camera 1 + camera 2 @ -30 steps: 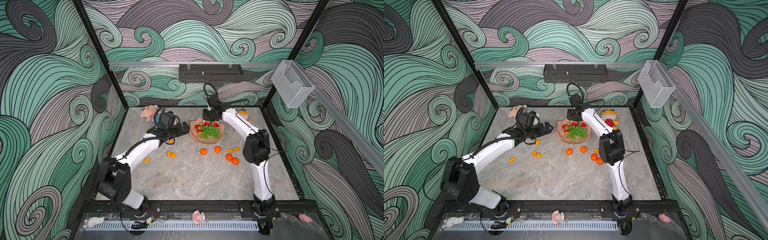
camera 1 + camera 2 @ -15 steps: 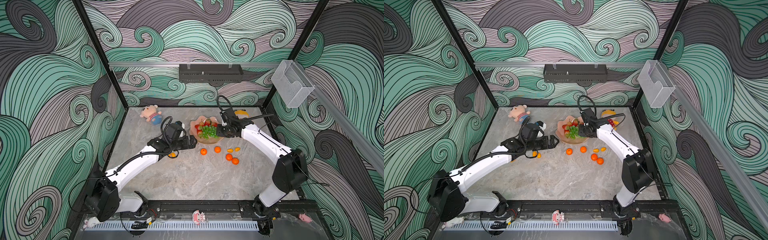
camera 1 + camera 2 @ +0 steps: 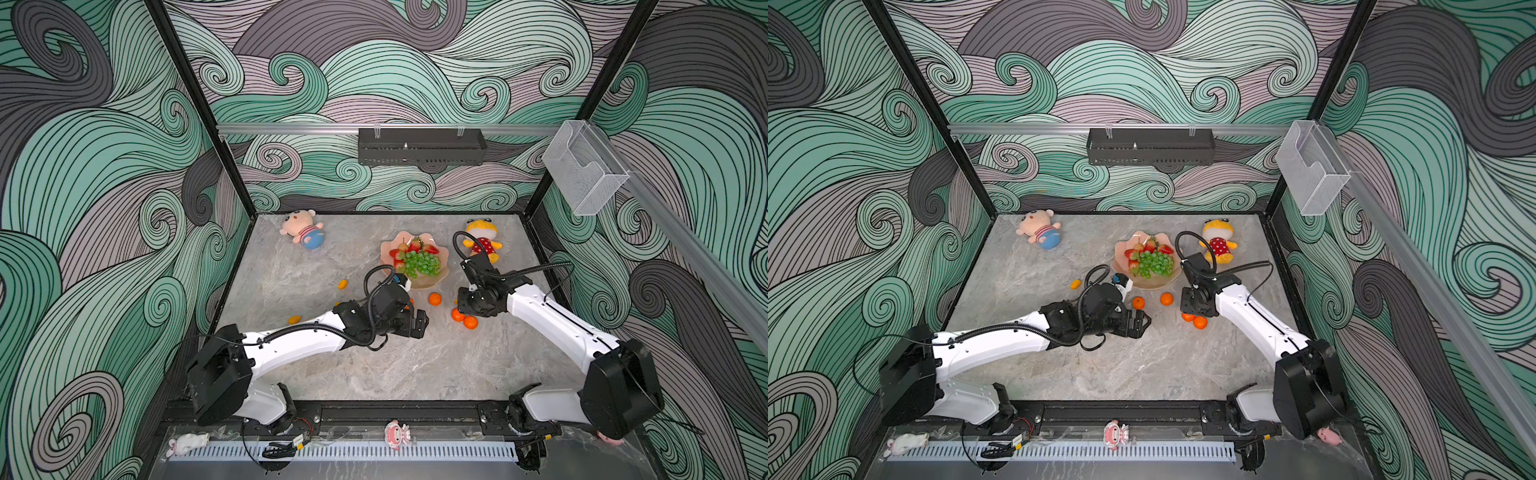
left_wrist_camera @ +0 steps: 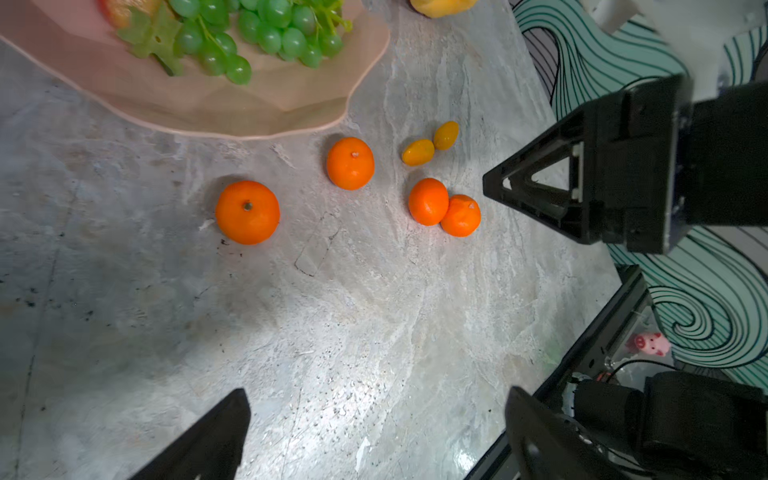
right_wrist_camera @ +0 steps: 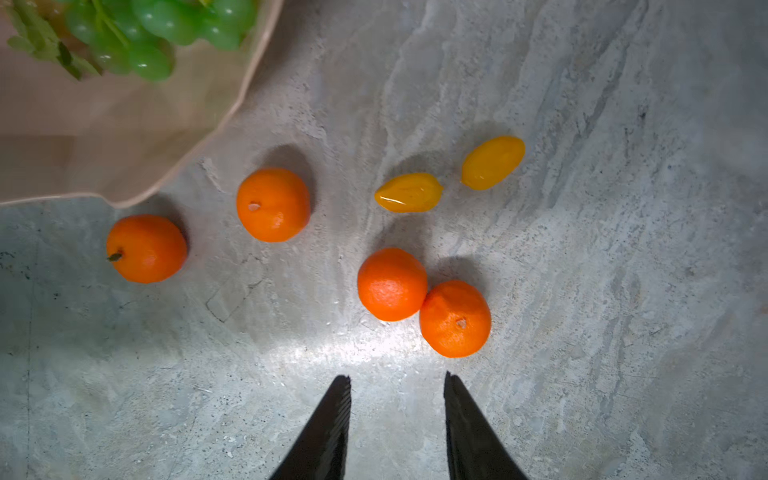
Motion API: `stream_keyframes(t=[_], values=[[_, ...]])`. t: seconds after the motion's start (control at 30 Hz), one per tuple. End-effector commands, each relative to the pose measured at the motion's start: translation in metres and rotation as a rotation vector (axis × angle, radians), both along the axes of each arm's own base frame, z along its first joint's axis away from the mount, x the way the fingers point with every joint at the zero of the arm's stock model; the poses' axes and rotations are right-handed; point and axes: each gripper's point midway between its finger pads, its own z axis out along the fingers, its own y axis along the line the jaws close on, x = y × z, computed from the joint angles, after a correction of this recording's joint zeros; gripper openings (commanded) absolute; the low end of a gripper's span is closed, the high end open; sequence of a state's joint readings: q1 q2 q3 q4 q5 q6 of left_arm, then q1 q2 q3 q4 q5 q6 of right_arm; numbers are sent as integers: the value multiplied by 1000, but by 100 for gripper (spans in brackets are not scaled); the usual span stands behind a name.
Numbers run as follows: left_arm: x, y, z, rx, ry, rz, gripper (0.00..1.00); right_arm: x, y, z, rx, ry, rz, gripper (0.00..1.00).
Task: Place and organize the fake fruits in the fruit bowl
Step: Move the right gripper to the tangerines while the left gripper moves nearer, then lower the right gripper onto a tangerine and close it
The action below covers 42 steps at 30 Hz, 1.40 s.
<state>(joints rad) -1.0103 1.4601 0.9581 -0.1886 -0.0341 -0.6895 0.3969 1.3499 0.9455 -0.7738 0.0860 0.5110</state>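
**Bowl half filled, citrus left outside**

Grapes and strawberries are in, so from my screen I judge the task about half done. The fruit bowl [image 3: 430, 283] stands at 12 o'clock from the desk centre. The green grape bunch [image 3: 422, 264] lies inside it, with the red strawberries [image 3: 415, 247] on its 12 o'clock side.

Outside lie four tangerines [image 5: 273, 205] at 5 to 6 o'clock of the bowl, two of them touching. Two kumquats [image 5: 409, 193] lie near them. Four more kumquats [image 3: 342, 284] lie apart from the rest, at 8 o'clock of the bowl. So ten small fruits are left to collect, I think.

The right hand [image 5: 395, 375] hangs close to the touching pair, its jaws parted only narrowly, with nothing between them. The left hand [image 4: 376, 397] is spread wide and also holds nothing.

The desk [image 3: 374, 374] looks like grey marbled stone, shiny under the light, with small dark specks. A pink doll [image 3: 301, 230] lies at 10 o'clock, and a yellow red-dotted doll [image 3: 482, 243] just beside the bowl at 2 o'clock. The walls [image 3: 415, 83] carry a green and grey wave pattern. A black rack [image 3: 422, 147] hangs on the back wall, and a whitish wire mesh holder [image 3: 586, 166] sits on the rail at 2 o'clock.
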Motion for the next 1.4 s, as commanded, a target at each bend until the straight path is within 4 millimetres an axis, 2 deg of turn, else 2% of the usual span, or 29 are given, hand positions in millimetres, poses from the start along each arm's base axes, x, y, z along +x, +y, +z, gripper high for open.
stream_keyframes(t=[0.0, 0.13, 0.27, 0.67, 0.9, 1.37], values=[[10, -20, 11, -31, -55, -18, 99, -9, -11, -6, 28, 38, -41, 40], [9, -36, 11, -71, -55, -60, 99, -10, -17, -11, 55, 67, -62, 43], [11, -42, 9, -71, -54, -78, 99, -7, -20, -13, 56, 74, -62, 44], [13, -39, 4, -50, -57, -66, 99, -7, -24, -39, 20, 164, -70, 47], [15, -39, 3, -39, -59, -63, 98, -3, -28, -47, -5, 191, -73, 51], [17, -37, 1, -20, -64, -53, 99, 0, -27, -68, -18, 235, -67, 51]])
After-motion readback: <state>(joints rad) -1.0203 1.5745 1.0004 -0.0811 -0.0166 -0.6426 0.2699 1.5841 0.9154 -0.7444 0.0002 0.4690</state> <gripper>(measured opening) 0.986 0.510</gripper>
